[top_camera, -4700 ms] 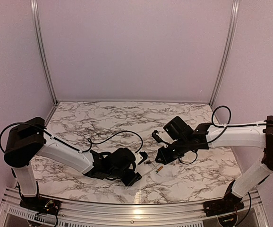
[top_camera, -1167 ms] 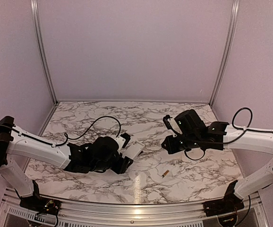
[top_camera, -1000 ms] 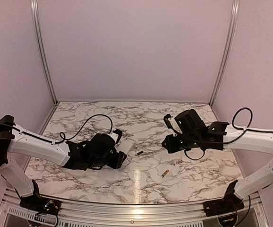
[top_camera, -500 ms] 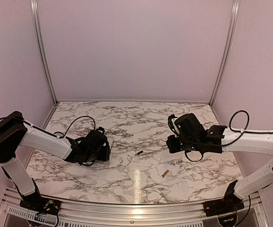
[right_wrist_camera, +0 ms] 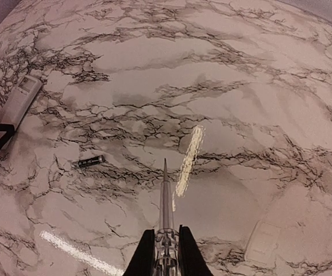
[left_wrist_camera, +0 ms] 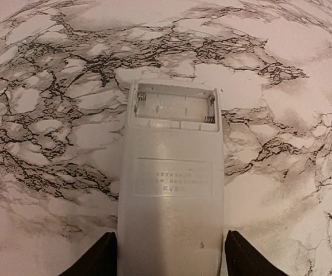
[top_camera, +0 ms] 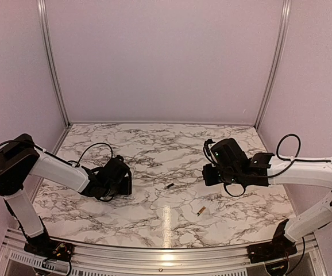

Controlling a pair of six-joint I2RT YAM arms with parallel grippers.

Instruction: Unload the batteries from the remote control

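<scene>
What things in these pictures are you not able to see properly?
- Top view: the remote control is mostly hidden under the left gripper.
- Left wrist view: its near end is cut by the bottom edge, its print too blurred to read.
- Top view: the right gripper hides its thin tool.
- Orange battery: tiny in the top view, outside both wrist views.

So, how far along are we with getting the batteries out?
Done: the remote control shows an empty compartment; the dark battery and the orange-gold battery lie on the table. In hand: left gripper flanks the remote, right gripper holds a thin rod. Left: apparently only letting go.
</scene>
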